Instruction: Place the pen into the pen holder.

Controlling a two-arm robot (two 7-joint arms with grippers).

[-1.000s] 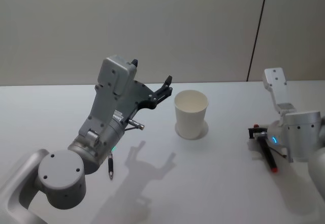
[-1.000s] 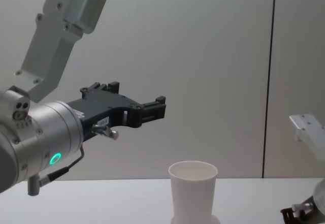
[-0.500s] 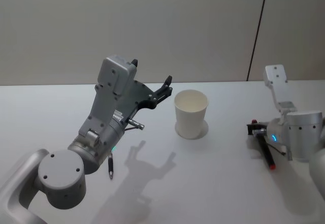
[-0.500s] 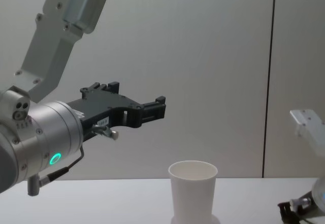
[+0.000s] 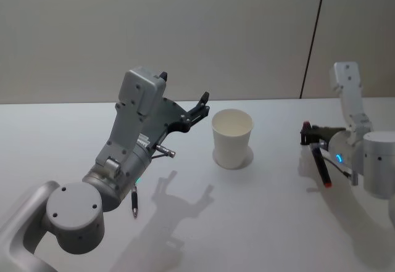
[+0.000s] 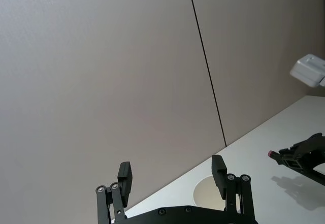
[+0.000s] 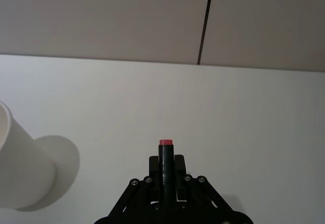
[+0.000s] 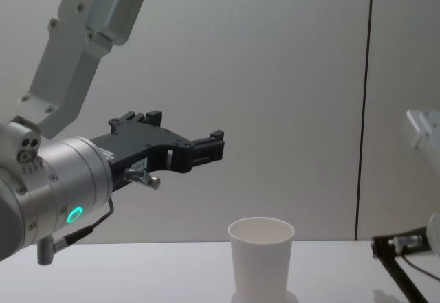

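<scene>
Our right gripper (image 5: 308, 135) is clamped on the pen (image 5: 320, 164), which slants down from its fingers toward the table (image 5: 259, 216). The pen holder (image 5: 232, 137) stands upright, well off to this gripper's left. We judge this the carry; next we must cross above the rim and stand the pen upright. Our left gripper (image 6: 171, 173) hangs spread and empty.

Laboratory-style robot test station, indicated by a plain white table (image 5: 259, 235) set against a smooth grey panelled wall (image 5: 154, 25) with a single dark vertical seam (image 5: 313, 37), and by the left arm (image 5: 133, 130) and right arm (image 5: 378, 161) of grey machinery working over the tabletop
</scene>
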